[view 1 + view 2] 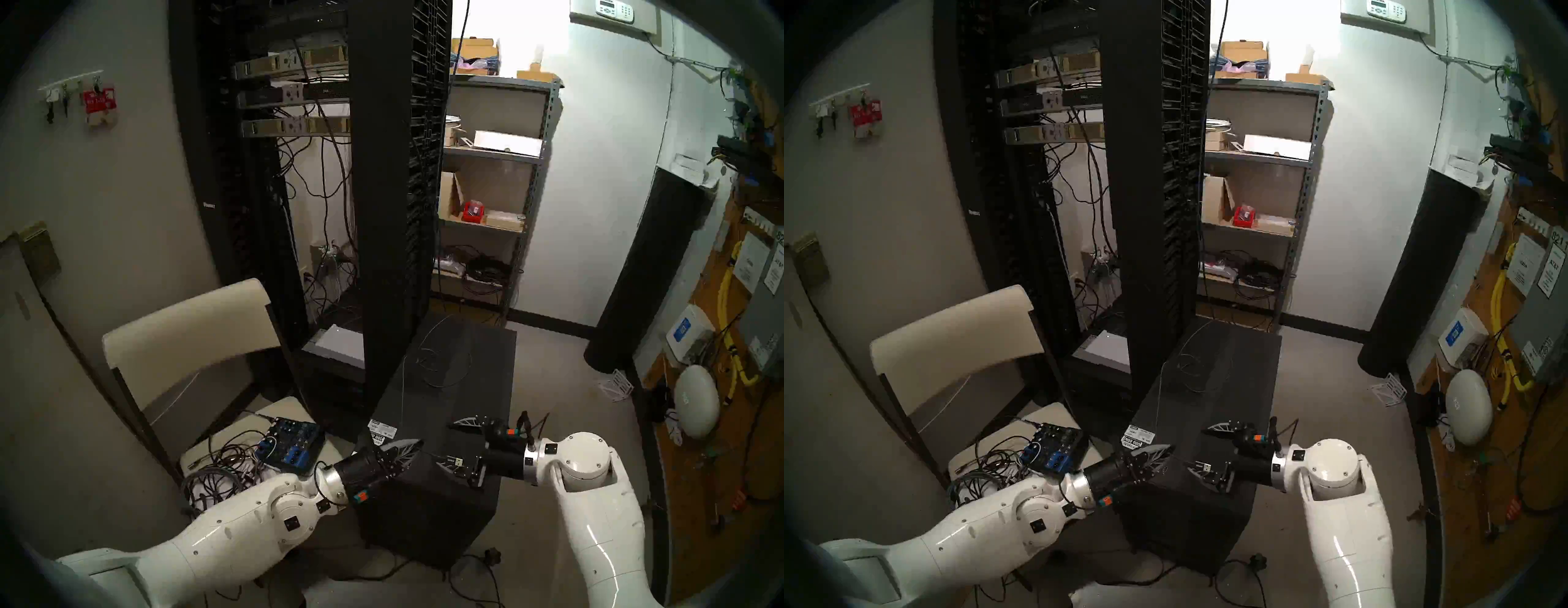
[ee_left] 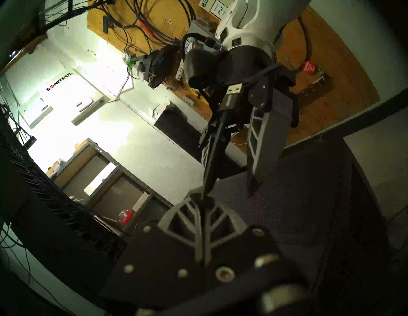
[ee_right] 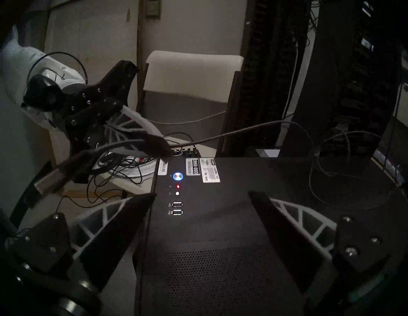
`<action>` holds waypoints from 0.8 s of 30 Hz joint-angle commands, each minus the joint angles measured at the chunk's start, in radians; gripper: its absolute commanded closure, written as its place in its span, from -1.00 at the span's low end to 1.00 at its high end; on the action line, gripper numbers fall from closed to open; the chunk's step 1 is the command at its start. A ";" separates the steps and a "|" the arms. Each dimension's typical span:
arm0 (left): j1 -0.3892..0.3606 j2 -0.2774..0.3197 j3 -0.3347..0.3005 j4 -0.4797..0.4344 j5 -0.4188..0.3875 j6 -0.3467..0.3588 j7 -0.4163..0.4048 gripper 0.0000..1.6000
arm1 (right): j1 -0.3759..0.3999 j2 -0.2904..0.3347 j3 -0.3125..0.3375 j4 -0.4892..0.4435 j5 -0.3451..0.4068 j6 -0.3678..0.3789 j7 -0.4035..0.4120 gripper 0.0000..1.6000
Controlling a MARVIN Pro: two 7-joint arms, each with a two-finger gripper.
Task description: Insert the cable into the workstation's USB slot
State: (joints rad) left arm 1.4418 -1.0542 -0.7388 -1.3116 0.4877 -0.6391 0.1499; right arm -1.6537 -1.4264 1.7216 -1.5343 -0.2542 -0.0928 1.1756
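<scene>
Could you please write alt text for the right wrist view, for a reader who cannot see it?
The left gripper, shut, pinches the thin grey cable, whose USB plug sticks out free beyond it. Below, the black workstation shows a blue-lit button and two empty USB slots, framed by the open right gripper.

The workstation [image 1: 449,382] is stood on the floor [image 1: 551,382]. Loops of the cable [image 1: 445,361] are laid on its top, toward 12 o'clock.

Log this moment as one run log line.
left gripper: shut on cable | plug: free, near right gripper | right gripper: open | workstation USB slots: empty
</scene>
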 commanded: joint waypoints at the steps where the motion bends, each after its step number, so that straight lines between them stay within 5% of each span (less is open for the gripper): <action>1: 0.010 -0.017 -0.017 -0.039 -0.078 0.034 -0.020 1.00 | -0.016 -0.020 0.016 -0.043 0.037 -0.065 -0.014 -0.84; 5: 0.016 -0.032 -0.026 -0.038 -0.118 0.052 -0.028 1.00 | -0.022 -0.020 0.017 -0.049 0.052 -0.064 0.006 -0.80; 9: 0.022 -0.052 -0.038 -0.033 -0.175 0.081 -0.041 1.00 | -0.025 -0.022 0.020 -0.046 0.076 -0.062 0.029 -0.55; 24: 0.036 -0.061 -0.034 -0.066 -0.243 0.117 -0.093 1.00 | -0.013 -0.052 0.016 -0.029 0.095 -0.076 0.053 -0.76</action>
State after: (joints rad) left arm 1.4772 -1.0996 -0.7691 -1.3354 0.2691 -0.5195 0.0575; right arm -1.6865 -1.4535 1.7423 -1.5568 -0.1766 -0.1594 1.2396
